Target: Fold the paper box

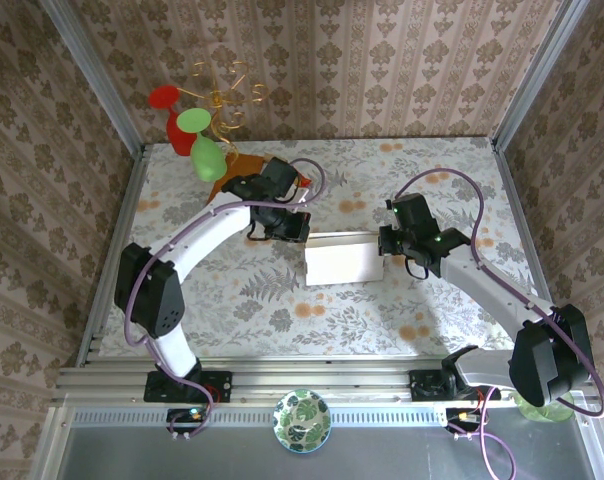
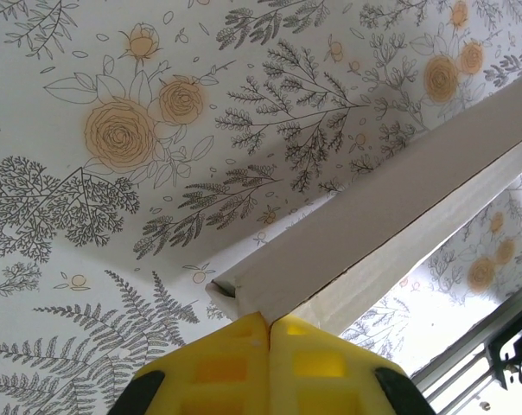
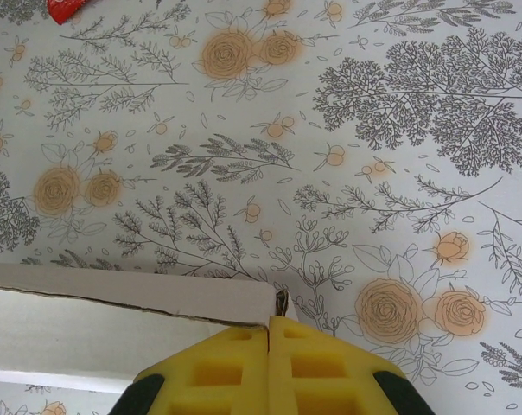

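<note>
Floral-patterned table [image 1: 232,300] with the off-white paper box [image 1: 342,262] lying at the centre of the top view. The left gripper [image 2: 269,318] and right gripper [image 3: 269,322] meet its opposite ends, yellow pads [image 2: 226,367] closed together; any pinched card is hidden. Folding well likely needs even, mirrored pressure along the creases

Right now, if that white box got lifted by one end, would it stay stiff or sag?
Probably it would sag or twist: the paper box looks like thin card with a seam still gaping. Likely light too; the left gripper and right gripper seem to pinch it by mere corners. Pushed, it should slide rather than roll.
</note>
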Tool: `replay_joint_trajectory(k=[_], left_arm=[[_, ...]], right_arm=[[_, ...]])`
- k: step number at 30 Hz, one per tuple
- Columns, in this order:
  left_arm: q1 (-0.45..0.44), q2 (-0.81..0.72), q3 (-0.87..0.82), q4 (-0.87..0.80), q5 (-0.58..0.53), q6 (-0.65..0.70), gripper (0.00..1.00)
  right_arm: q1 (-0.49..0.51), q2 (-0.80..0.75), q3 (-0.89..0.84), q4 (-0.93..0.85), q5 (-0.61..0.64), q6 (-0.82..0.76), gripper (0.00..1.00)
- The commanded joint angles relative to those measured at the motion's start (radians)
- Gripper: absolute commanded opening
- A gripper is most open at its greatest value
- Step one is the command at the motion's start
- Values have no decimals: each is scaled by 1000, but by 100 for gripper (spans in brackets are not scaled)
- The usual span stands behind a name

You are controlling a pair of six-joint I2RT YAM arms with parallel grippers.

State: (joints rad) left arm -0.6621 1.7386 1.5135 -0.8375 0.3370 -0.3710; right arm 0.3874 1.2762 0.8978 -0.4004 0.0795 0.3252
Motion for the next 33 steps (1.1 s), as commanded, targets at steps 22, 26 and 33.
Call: replay_joint_trajectory(k=[22, 26, 33], left_arm=[[34, 69, 153, -110, 68, -181, 0], [48, 85, 177, -132, 95, -186, 0], [67, 109, 204, -161, 140, -207, 0]], right_arm=[[25, -29, -35, -56, 40, 35, 0], [25, -32, -36, -55, 45, 35, 0], [25, -39, -37, -55, 45, 37, 0]])
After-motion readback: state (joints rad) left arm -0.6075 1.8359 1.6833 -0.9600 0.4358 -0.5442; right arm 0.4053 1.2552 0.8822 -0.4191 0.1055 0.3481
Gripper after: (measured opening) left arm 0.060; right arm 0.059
